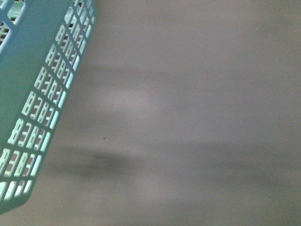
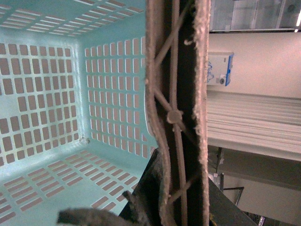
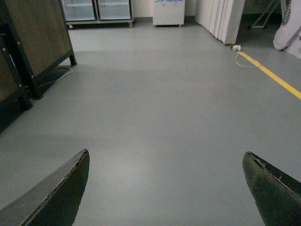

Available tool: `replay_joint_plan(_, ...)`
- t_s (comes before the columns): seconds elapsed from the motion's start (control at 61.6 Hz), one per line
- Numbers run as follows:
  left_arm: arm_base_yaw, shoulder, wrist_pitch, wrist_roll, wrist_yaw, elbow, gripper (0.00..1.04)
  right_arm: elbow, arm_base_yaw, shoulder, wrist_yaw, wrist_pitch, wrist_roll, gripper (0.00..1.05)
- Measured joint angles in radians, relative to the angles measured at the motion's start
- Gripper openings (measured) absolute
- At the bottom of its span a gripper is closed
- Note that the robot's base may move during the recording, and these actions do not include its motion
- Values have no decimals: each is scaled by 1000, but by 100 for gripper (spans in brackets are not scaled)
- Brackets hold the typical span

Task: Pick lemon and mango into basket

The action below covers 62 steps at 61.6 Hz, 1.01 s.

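— Where the right gripper [image 3: 165, 157] shows in its own wrist view, how do its jaws stand?

— Released and wide apart: two dark fingers [image 3: 61, 193] with only grey floor [image 3: 160, 103] between them. Further out, a yellow line [image 3: 273, 77] crosses the floor. A dark-framed wooden panel [image 3: 40, 37] stands on the opposite side. Glass-door cabinets [image 3: 96, 9] and white panels [image 3: 221, 19] stand at the far end.

— And the left gripper [image 2: 134, 209]?

— Only dark parts of it show at the picture's edge, but it is clenched on the basket's handle. The brown handle [image 2: 176, 117] of the basket [image 2: 56, 103] passes right between those parts, close to the lens. The handle is ribbed with a lattice, and its length leads straight away from the gripper.

— What lies beyond the handle?

— The basket's inside: teal slotted walls meeting in a corner, with the slotted bottom below them.

— Which way does the basket point for the robot?

— In the front view it sits at the robot's left, filling the upper left corner [image 1: 28, 94]. Its slotted side wall runs on a steep slant, from the upper right down to the lower left, so its long axis is tilted. That picture is blurred. A faint shadow [image 1: 103, 162] lies on the floor beside the lower end. Whether the basket touches the floor cannot be told.
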Motion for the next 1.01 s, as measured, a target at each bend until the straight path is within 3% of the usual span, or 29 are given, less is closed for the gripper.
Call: replay_joint_plan(1.006, 2, 5, -6, 7, 3, 0, 6, 0, 0, 0, 0, 0, 0, 96)
